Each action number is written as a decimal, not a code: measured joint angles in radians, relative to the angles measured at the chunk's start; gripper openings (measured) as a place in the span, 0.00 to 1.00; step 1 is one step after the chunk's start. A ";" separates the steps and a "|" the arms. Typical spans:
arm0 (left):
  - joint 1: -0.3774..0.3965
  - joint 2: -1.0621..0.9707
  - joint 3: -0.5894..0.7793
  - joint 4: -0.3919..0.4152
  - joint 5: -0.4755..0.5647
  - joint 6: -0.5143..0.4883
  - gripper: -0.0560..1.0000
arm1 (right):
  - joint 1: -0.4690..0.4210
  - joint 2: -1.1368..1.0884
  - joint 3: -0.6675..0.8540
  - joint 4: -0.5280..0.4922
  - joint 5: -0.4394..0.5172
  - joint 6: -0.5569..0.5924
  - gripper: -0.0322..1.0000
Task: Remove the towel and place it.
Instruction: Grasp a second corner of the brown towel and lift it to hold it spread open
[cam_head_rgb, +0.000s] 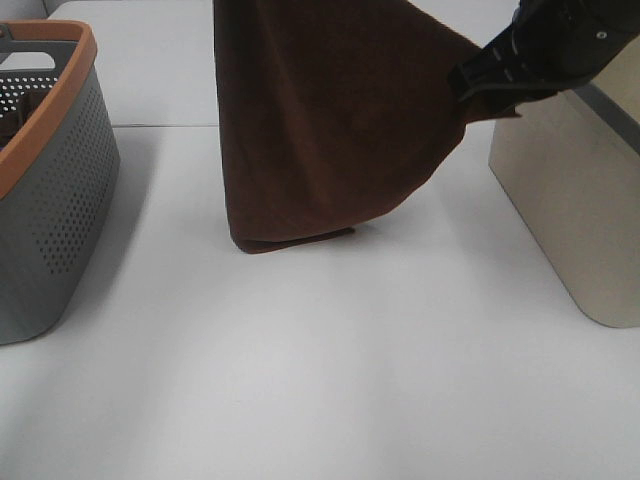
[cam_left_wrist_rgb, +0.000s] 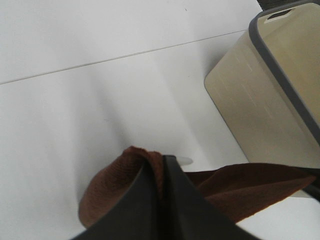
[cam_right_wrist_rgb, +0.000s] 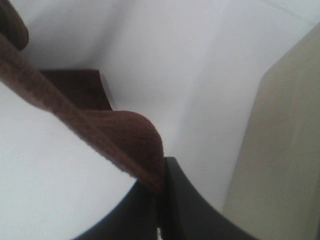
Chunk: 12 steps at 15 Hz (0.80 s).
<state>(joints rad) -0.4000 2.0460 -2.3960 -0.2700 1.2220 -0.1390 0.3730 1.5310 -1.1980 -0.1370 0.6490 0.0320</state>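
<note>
Towel (cam_head_rgb: 320, 120) hung, hem touching surface (cam_head_rgb: 350, 350). Left fingers (cam_left_wrist_rgb: 150, 215) and right fingers (cam_right_wrist_rgb: 182, 215) each pinched a top corner. Lowering evenly, cloth taut, seemed best.

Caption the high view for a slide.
Right gripper holds the brown towel up, its bottom edge folding on the table, between a grey basket and a beige bin.

No readable text, label or number anywhere
</note>
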 joint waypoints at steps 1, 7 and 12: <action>0.000 0.000 0.000 0.030 0.000 0.012 0.05 | 0.000 0.000 -0.025 -0.041 -0.018 0.036 0.03; 0.000 0.007 0.000 0.232 -0.045 0.028 0.05 | 0.000 0.036 -0.133 -0.244 -0.197 0.169 0.03; 0.000 0.111 0.000 0.335 -0.290 0.028 0.05 | -0.039 0.254 -0.328 -0.390 -0.262 0.273 0.03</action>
<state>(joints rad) -0.4000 2.1570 -2.3960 0.0650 0.9320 -0.1110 0.3340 1.7850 -1.5260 -0.5270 0.3870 0.3050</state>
